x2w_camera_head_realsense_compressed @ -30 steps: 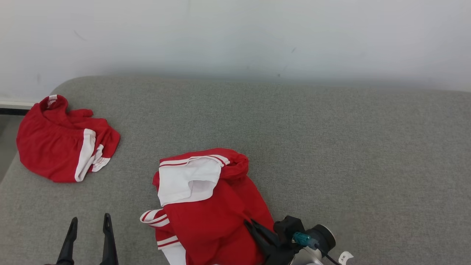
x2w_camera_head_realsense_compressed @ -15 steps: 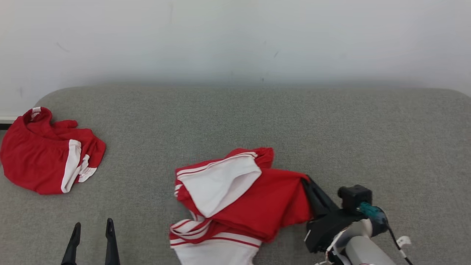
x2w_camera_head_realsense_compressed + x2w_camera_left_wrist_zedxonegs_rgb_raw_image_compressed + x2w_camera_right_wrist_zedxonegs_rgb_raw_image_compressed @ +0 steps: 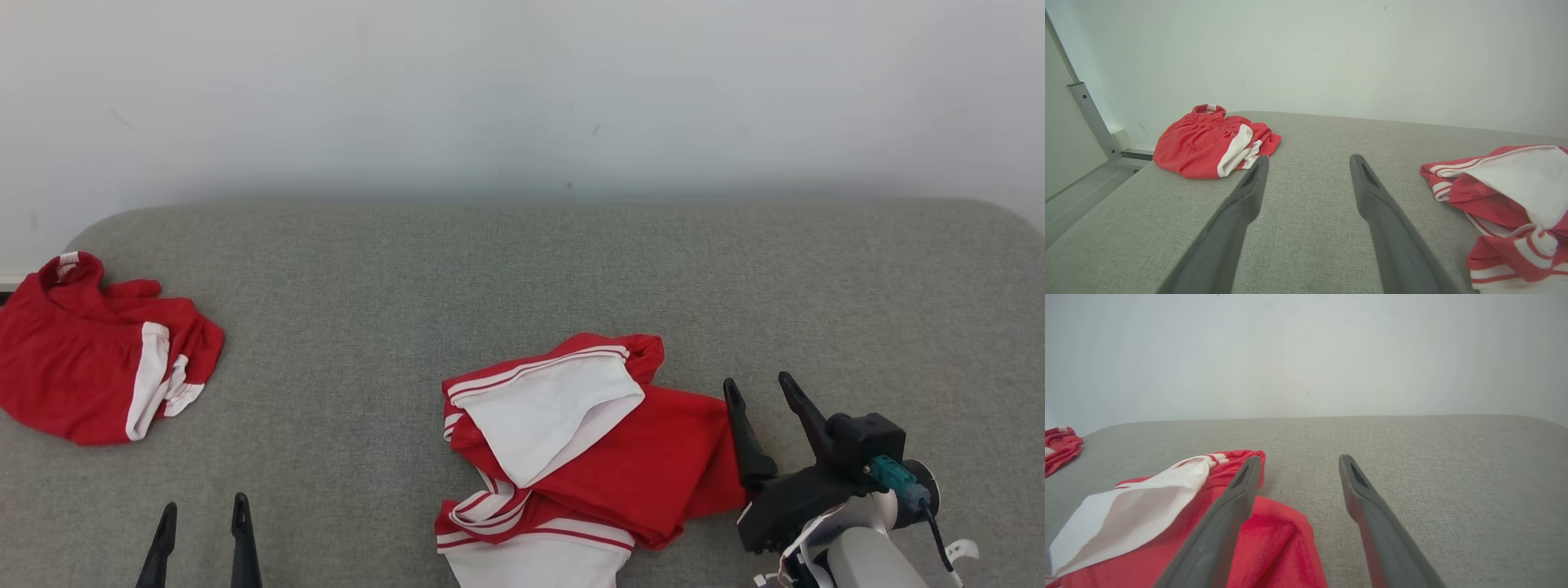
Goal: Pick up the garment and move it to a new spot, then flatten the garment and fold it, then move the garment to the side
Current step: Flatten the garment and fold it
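Observation:
The garment [image 3: 620, 465], red with white panels and stripes, lies crumpled on the grey padded surface [image 3: 522, 278] near its front edge. My right gripper [image 3: 758, 382] stands open just to the garment's right, its left finger against the red cloth's edge and nothing between the fingers. In the right wrist view the garment [image 3: 1274, 535] lies under and left of the right gripper [image 3: 1299, 458]. My left gripper [image 3: 204, 505] is open at the lower left, well clear of the cloth. The left wrist view shows the left gripper [image 3: 1309, 158] empty, the garment [image 3: 1506, 192] to its right.
A second red and white garment [image 3: 90, 376] lies bunched at the surface's far left edge, also seen as the second garment [image 3: 1208, 143] in the left wrist view. A pale wall [image 3: 522, 98] rises behind. A metal frame post [image 3: 1090, 118] stands beyond the left edge.
My right gripper dragged the garment to the right, then opened and let it go. The head camera has shifted as well. The left gripper stays open.

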`<state>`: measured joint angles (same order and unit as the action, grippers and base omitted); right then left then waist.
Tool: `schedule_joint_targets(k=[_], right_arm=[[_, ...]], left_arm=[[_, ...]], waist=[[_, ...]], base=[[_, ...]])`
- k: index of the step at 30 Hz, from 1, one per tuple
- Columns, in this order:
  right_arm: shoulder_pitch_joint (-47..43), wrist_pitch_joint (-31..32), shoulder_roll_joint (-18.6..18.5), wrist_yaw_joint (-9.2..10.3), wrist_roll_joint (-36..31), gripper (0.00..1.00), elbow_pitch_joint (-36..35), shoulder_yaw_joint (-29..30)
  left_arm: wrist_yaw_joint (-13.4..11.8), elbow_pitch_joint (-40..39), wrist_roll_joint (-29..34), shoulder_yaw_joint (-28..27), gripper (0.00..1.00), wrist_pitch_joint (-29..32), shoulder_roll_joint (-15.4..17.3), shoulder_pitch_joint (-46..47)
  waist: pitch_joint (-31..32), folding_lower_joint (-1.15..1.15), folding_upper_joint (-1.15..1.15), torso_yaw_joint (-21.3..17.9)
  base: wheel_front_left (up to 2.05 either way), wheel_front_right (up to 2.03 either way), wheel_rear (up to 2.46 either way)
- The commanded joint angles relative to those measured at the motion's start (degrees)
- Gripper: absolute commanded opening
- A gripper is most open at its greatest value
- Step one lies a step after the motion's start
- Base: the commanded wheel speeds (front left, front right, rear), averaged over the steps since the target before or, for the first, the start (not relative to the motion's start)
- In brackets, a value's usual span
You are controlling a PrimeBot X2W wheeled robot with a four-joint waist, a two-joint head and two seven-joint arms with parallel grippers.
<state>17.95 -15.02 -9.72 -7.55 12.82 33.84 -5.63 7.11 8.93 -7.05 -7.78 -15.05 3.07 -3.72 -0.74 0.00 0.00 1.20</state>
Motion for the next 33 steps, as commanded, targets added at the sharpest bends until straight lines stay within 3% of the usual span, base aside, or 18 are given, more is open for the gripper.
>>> schedule_joint_targets(k=[1, 7, 16, 25, 26, 27, 28, 33], right_arm=[[-1.23, -0.16, 0.75, 0.13, -1.32, 1.00, -1.34, -0.33], [-4.62, -0.14, 0.81, 0.13, -3.55, 1.00, -6.53, -6.52], [-6.60, 1.94, -0.88, 0.13, -3.85, 1.00, -7.49, -19.13], [-4.79, 5.60, -2.74, 0.13, -5.63, 1.00, -3.94, -22.88], [-4.53, 5.78, -2.73, 0.13, -5.81, 0.84, -3.20, -22.97], [-4.17, 5.68, -2.67, 0.13, -6.10, 0.22, -2.66, -22.92], [-3.58, 5.86, -2.99, 0.13, -7.34, 0.00, -1.95, -22.93], [-1.99, 4.85, -1.58, 0.13, -6.96, 0.00, 0.35, -21.94]], left_arm=[[0.20, -0.11, 0.22, -0.22, 1.00, -0.19, -0.14, -0.76], [0.33, -0.55, 0.81, -0.14, 1.00, -0.19, -0.16, -0.65], [0.39, -0.74, 1.13, 0.19, 1.00, -0.19, -0.16, -0.17], [0.30, -0.52, 0.76, 0.12, 1.00, -0.19, -0.19, 0.13], [0.31, -0.49, 0.72, 0.13, 1.00, -0.19, -0.19, 0.17], [0.32, -0.43, 0.70, 0.13, 1.00, -0.19, -0.20, 0.20], [0.32, -0.37, 0.67, 0.10, 1.00, -0.19, -0.19, 0.21], [0.33, -0.08, 0.55, 0.01, 1.00, -0.19, -0.21, 0.33]], waist=[[0.33, 0.00, 0.00, -0.21], [0.64, 0.00, 0.00, -0.32], [0.46, 0.00, 0.00, 0.47], [-0.05, 0.00, 0.00, 1.77], [-0.10, 0.00, 0.00, 1.92], [-0.14, 0.00, 0.00, 2.05], [-0.18, 0.00, 0.00, 2.16], [-0.23, 0.00, 0.00, 2.53]], base=[[0.00, 0.00, 0.00], [0.00, 0.00, 0.00], [0.00, 0.00, 0.00], [0.00, 0.00, 0.00], [0.00, 0.00, 0.00], [0.00, 0.00, 0.00], [0.00, 0.00, 0.00], [0.00, 0.00, 0.00]])
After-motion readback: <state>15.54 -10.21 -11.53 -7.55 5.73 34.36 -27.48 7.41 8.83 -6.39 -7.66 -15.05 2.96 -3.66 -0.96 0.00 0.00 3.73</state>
